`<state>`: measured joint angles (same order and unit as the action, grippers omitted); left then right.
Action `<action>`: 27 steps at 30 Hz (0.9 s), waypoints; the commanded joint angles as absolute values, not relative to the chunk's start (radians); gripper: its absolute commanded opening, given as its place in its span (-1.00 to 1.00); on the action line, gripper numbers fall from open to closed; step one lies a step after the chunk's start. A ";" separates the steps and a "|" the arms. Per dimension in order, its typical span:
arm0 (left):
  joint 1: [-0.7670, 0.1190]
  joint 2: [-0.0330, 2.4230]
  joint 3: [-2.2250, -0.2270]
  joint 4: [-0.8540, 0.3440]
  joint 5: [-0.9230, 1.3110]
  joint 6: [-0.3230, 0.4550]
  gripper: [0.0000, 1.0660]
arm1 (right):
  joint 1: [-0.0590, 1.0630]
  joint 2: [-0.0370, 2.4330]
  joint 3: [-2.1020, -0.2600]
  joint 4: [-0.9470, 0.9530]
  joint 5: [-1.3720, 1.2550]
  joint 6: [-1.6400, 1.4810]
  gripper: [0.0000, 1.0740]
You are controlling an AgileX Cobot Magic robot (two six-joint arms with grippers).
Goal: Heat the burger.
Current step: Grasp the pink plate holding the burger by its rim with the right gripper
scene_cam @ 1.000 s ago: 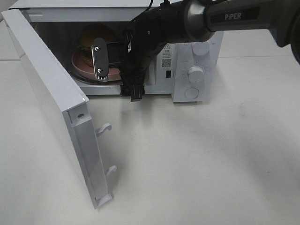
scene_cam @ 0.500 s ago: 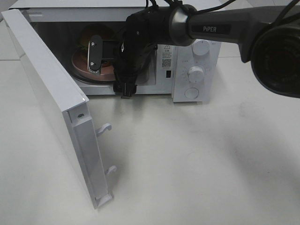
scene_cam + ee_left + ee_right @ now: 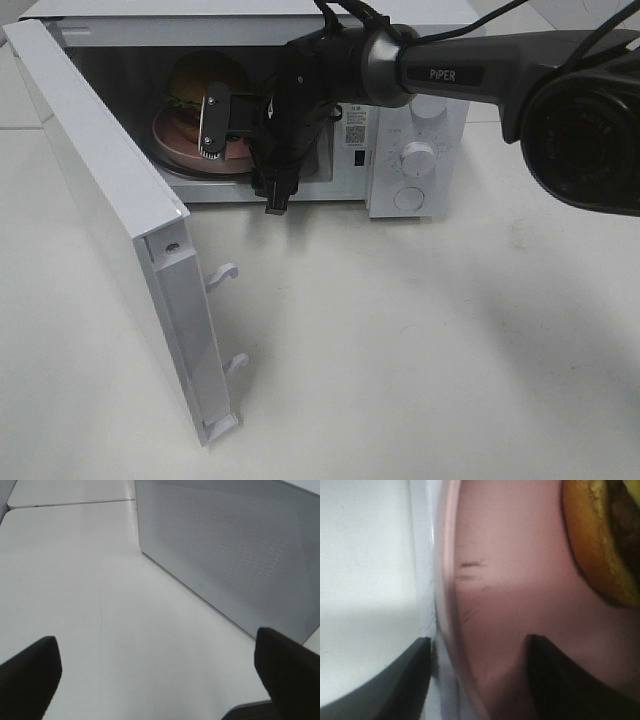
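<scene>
So the white microwave oven (image 3: pixel 400 130) was my landmark. Its white door (image 3: pixel 110 210) hung wide open on the left, and the left gripper (image 3: pixel 155 680) was outside it, jaws spread, holding nothing. Inside sat the bun-topped burger (image 3: pixel 200 85) on a round pink plate (image 3: pixel 175 140). The right gripper (image 3: pixel 213 127) was just inside the opening, fingers straddling the plate's near rim; can't tell if it gripped. Looked like open table in front of the oven for pulling back out
</scene>
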<state>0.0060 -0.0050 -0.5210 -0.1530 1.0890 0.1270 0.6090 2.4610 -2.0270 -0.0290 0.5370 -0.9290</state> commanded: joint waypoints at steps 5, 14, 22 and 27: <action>0.008 -0.020 -0.518 -0.159 1.075 0.124 0.83 | 0.607 2.464 -2.035 -0.032 0.538 -0.925 -0.94; 0.008 -0.020 -0.518 -0.159 1.075 0.124 0.83 | 0.610 2.463 -2.035 -0.031 0.552 -0.971 -1.00; 0.008 -0.020 -0.518 -0.159 1.075 0.124 0.83 | 0.630 2.451 -2.035 -0.035 0.638 -1.014 -1.00; 0.008 -0.020 -0.518 -0.159 1.075 0.124 0.83 | 0.643 2.440 -2.032 -0.041 0.664 -1.014 -1.00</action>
<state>0.0060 -0.0050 -0.5210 -0.1530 1.0890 0.1270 0.6330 2.4430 -2.0350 -0.0520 0.5910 -1.0200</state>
